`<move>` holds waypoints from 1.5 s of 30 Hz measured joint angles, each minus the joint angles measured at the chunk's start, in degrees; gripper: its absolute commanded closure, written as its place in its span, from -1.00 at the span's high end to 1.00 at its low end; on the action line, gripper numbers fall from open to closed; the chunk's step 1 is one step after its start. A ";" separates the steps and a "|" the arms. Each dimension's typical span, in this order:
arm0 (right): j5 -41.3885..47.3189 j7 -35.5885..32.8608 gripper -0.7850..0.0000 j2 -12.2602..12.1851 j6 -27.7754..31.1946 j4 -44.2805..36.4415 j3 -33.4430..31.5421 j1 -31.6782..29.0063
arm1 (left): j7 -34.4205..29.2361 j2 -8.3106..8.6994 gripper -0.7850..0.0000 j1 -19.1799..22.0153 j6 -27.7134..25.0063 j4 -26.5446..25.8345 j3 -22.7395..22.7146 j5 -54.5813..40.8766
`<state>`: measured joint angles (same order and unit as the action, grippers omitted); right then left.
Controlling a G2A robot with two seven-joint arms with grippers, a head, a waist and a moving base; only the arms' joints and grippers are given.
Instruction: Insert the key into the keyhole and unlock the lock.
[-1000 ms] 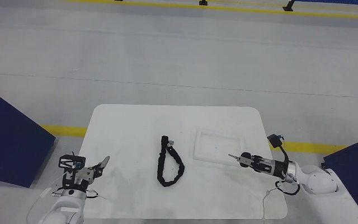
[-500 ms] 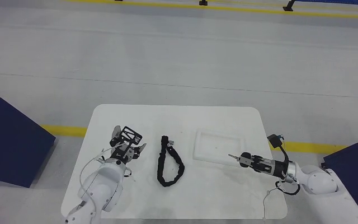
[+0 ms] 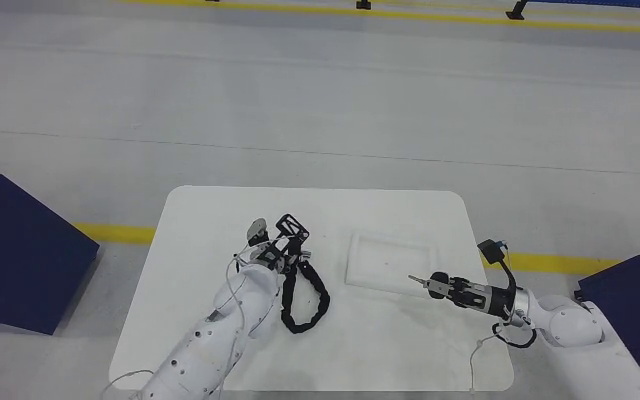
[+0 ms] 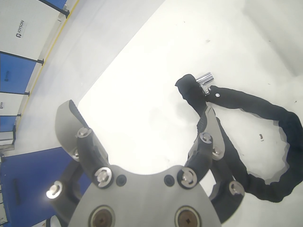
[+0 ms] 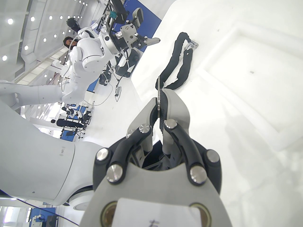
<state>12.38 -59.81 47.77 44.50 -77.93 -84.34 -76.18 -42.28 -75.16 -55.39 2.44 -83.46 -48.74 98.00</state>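
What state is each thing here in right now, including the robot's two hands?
Black fabric-sleeved chain lock: lying looped on the white table, ends joined.
Silver lock cylinder: no key in it.
Thin metal key: gripped, blade sticking out, apart from the lock.
Right hand: shut on the key.
Left hand: open, close beside the chain.
Shallow white tray: lying flat on the table.

Small dark logo print, reading JOYSON, stands on a white wall panel (image 4: 23, 24) beyond the surface (image 4: 142, 90). A white label (image 5: 156, 213) on the right hand (image 5: 160, 95) base shows cut-off marks.
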 measured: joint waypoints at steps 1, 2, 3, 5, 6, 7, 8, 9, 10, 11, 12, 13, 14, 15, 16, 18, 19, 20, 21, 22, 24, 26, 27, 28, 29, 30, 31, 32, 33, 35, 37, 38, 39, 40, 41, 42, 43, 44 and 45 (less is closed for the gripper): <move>0.00 0.00 -1.00 0.00 0.00 0.00 0.00 0.00 | -0.26 -0.45 1.00 0.74 0.34 1.07 0.84 -0.28; 0.00 0.00 -1.00 0.00 0.00 0.00 0.00 0.00 | -0.49 -0.90 1.00 1.47 0.70 2.16 1.64 -0.49; 0.00 0.00 -1.00 0.00 0.00 0.00 0.00 0.00 | -0.72 -1.51 1.00 2.43 1.41 3.67 2.68 -0.61; 0.00 0.00 -1.00 0.00 0.00 0.00 0.00 0.00 | -0.98 -2.45 1.00 3.78 2.78 6.06 4.16 -0.65; 0.00 0.00 -1.00 0.00 0.00 0.00 0.00 0.00 | -1.12 -3.08 1.00 4.67 3.89 7.79 5.11 -0.39; 0.00 0.00 -1.00 0.00 0.00 0.00 0.00 0.00 | -1.19 -3.56 1.00 5.31 4.77 9.13 5.80 -0.12; 0.00 0.00 -1.00 0.00 0.00 0.00 0.00 0.00 | -1.21 -4.04 1.00 5.91 5.59 10.47 6.45 0.02; 0.00 0.00 -1.00 0.00 0.00 0.00 0.00 0.00 | -1.21 -4.68 1.00 6.66 6.46 12.25 7.21 -0.19; 0.00 0.00 -1.00 0.00 0.00 0.00 0.00 0.00 | -1.19 -5.16 1.00 7.21 6.94 13.56 7.71 -0.49; 0.00 0.00 -1.00 0.00 0.00 0.00 0.00 0.00 | -1.14 -5.62 1.00 7.75 7.34 14.85 8.16 -0.76; 0.00 0.00 -1.00 0.00 0.00 0.00 0.00 0.00 | -0.98 -6.21 1.00 8.42 7.84 16.54 8.68 -1.11; 0.00 0.00 -1.00 0.00 0.00 0.00 0.00 0.00 | -0.79 -6.64 1.00 8.90 8.16 17.78 9.01 -1.43; 0.00 0.00 -1.00 0.00 0.00 0.00 0.00 0.00 | -0.53 -7.06 1.00 9.34 8.39 18.98 9.32 -1.78; 0.00 0.00 -1.00 0.00 0.00 0.00 0.00 0.00 | -0.10 -7.60 1.00 9.85 8.61 20.46 9.68 -2.33; 0.00 0.00 -1.00 0.00 0.00 0.00 0.00 0.00 | 0.23 -8.00 1.00 10.18 8.74 21.50 9.90 -2.78; 0.00 0.00 -1.00 0.00 0.00 0.00 0.00 0.00 | 0.93 -8.83 1.00 10.84 8.97 23.74 10.40 -3.46; 0.00 0.00 -1.00 0.00 0.00 0.00 0.00 0.00 | 1.16 -9.16 1.00 11.10 9.02 24.62 10.63 -3.57; 0.00 0.00 -1.00 0.00 0.00 0.00 0.00 0.00 | 1.33 -9.48 1.00 11.33 9.05 25.46 10.86 -3.59; 0.00 0.00 -1.00 0.00 0.00 0.00 0.00 0.00 | 1.47 -9.88 1.00 11.63 9.10 26.54 11.17 -3.46; 0.00 0.00 -1.00 0.00 0.00 0.00 0.00 0.00 | 1.50 -10.16 1.00 11.85 9.19 27.33 11.39 -3.28; 0.00 0.00 -1.00 0.00 0.00 0.00 0.00 0.00 | 1.25 -10.78 1.00 12.42 9.63 29.19 11.79 -2.60; 0.00 0.00 -1.00 0.00 0.00 0.00 0.00 0.00 | 0.84 -11.25 1.00 12.98 10.67 30.76 12.21 -1.14; 0.00 0.00 -1.00 0.00 0.00 0.00 0.00 0.00 | 0.58 -11.57 1.00 13.22 11.45 31.62 12.43 -0.26; 0.00 0.00 -1.00 0.00 0.00 0.00 0.00 0.00 | 0.41 -11.79 1.00 13.36 11.81 32.14 12.45 0.00; 0.00 0.00 -1.00 0.00 0.00 0.00 0.00 0.00 | 0.19 -11.99 1.00 13.54 12.05 32.63 12.42 0.18; 0.00 0.00 -1.00 0.00 0.00 0.00 0.00 0.00 | -0.14 -12.22 1.00 13.78 12.31 33.26 12.40 0.62; 0.00 0.00 -1.00 0.00 0.00 0.00 0.00 0.00 | -0.35 -12.38 1.00 13.92 12.46 33.68 12.40 1.03; 0.00 0.00 -1.00 0.00 0.00 0.00 0.00 0.00 | -0.51 -12.54 1.00 14.03 12.56 34.04 12.38 1.37; 0.00 0.00 -1.00 0.00 0.00 0.00 0.00 0.00 | -0.57 -12.72 1.00 14.13 12.60 34.41 12.27 1.62; 0.00 0.00 -1.00 0.00 0.00 0.00 0.00 0.00 | -0.46 -12.96 1.00 14.19 12.44 34.80 12.01 1.74; 0.00 0.00 -1.00 0.00 0.00 0.00 0.00 0.00 | -0.15 -13.21 1.00 14.15 11.60 34.99 11.69 1.51; 0.00 0.00 -1.00 0.00 0.00 0.00 0.00 0.00 | -0.01 -13.31 1.00 14.10 11.04 35.01 11.53 1.25; 0.00 0.00 -1.00 0.00 0.00 0.00 0.00 0.00 | 0.16 -13.44 1.00 13.99 10.17 34.99 11.33 0.83; 0.00 0.00 -1.00 0.00 0.00 0.00 0.00 0.00 | 0.19 -13.53 1.00 13.92 9.46 35.03 11.21 0.59; 0.00 0.00 -1.00 0.00 0.00 0.00 0.00 0.00 | 0.11 -13.61 1.00 13.91 8.84 35.16 11.13 0.56; 0.00 0.00 -1.00 0.00 0.00 0.00 0.00 0.00 | -0.08 -13.71 1.00 13.94 8.32 35.48 11.10 0.92; 0.00 0.00 -1.00 0.00 0.00 0.00 0.00 0.00 | -0.27 -13.79 0.97 13.98 8.01 35.78 11.11 1.28; 0.00 0.00 -1.00 0.00 0.00 0.00 0.00 0.00 | -0.46 -13.88 0.95 14.01 7.74 36.07 11.09 1.54; 0.00 0.00 -1.00 0.00 0.00 0.00 0.00 0.00 | -0.69 -14.00 0.94 14.09 7.53 36.51 11.02 1.87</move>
<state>12.38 -59.81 47.77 44.50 -77.93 -84.34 -76.18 -42.97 -89.16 -41.30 9.97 -46.95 -37.72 99.87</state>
